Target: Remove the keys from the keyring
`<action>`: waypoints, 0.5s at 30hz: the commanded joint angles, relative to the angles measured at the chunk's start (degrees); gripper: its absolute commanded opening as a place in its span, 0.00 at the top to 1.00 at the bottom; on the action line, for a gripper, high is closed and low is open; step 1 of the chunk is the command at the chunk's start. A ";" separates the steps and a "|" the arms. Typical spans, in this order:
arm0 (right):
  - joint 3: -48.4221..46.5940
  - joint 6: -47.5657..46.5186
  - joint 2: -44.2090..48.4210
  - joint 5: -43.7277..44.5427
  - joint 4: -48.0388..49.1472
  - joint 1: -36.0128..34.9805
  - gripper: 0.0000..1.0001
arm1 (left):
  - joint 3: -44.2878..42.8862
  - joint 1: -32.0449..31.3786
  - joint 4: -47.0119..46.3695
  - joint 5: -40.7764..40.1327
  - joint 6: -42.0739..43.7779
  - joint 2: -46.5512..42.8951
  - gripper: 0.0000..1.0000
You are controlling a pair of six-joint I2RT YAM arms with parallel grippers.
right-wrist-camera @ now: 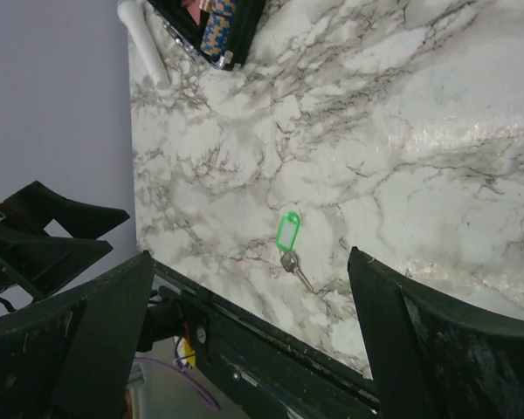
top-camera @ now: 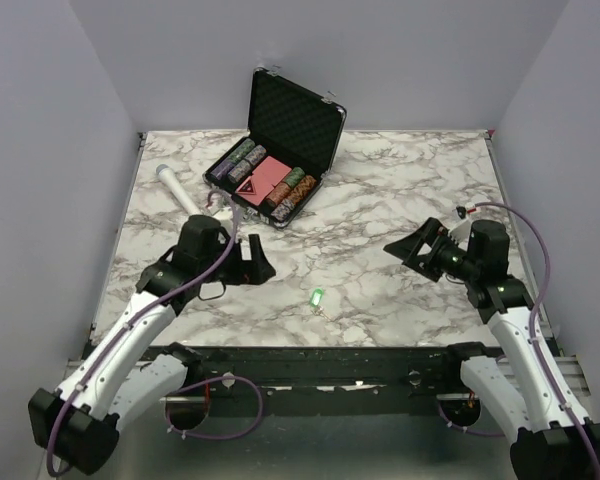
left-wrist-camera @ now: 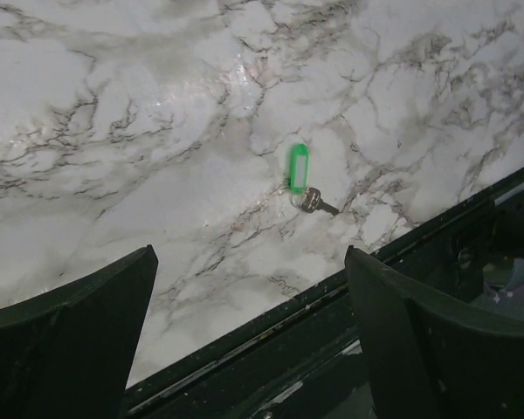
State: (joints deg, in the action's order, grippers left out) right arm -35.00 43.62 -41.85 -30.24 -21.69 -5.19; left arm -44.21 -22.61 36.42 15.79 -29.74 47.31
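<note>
A tiny bright green plastic key tag (top-camera: 318, 297), linked by a thin grey metal keyring (left-wrist-camera: 294, 194) to a small metal key (left-wrist-camera: 318, 203), is seen lower centre in the top view. It is judged light, stiff and slippery, best pinched at the tag. The left gripper (left-wrist-camera: 249, 257) and right gripper (right-wrist-camera: 251, 255) are spread wide and empty, and at upper centre an open black chip case (top-camera: 295, 115) is filled with rows of poker chips (top-camera: 280, 195).

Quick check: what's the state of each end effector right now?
Left end effector: open, holding nothing.
Right end effector: open, holding nothing.
</note>
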 commanded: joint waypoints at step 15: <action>-5.51 -4.15 -2.36 -9.49 -11.18 -0.08 0.00 | -9.40 -22.56 -15.51 -2.96 8.38 36.08 0.14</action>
State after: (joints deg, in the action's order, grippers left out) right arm -38.30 40.47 -44.69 -36.77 -30.20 -5.19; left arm -48.69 -42.52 23.11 13.98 -24.21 78.08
